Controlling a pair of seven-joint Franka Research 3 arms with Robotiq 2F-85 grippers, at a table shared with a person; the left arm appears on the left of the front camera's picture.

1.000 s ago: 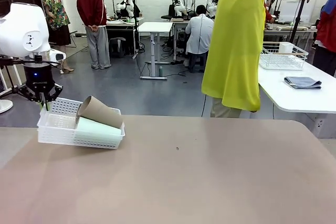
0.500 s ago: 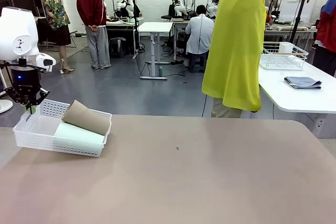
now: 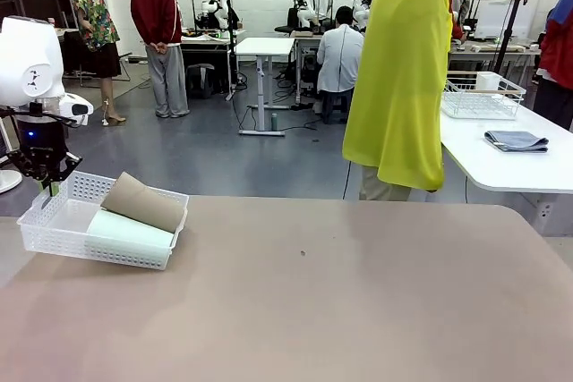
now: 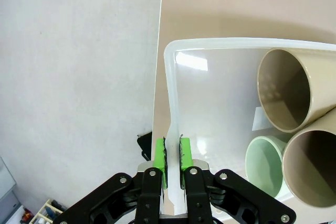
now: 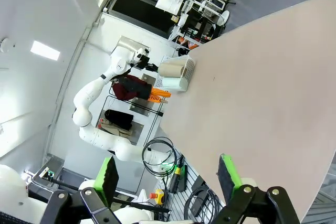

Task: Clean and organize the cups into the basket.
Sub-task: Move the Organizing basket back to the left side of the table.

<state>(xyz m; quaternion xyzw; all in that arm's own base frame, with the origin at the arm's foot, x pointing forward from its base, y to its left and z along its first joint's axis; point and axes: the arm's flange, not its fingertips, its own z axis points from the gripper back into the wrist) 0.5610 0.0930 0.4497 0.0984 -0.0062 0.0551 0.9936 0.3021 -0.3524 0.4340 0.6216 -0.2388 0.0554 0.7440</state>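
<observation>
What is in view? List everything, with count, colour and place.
table: one, brown, in front.
basket: one, white, at the table's left edge.
brown cups: two, lying in the basket.
mint cup: one, pale green, lying in the basket beside them.
side table: one, white, far right.
wire basket: one, white, on the side table.
cloth: one, grey, folded, on the side table.
people: several, one in yellow, at the far side.
left gripper: pads either side of the basket's rim, slightly apart from it.
right gripper: open, above the table.
</observation>
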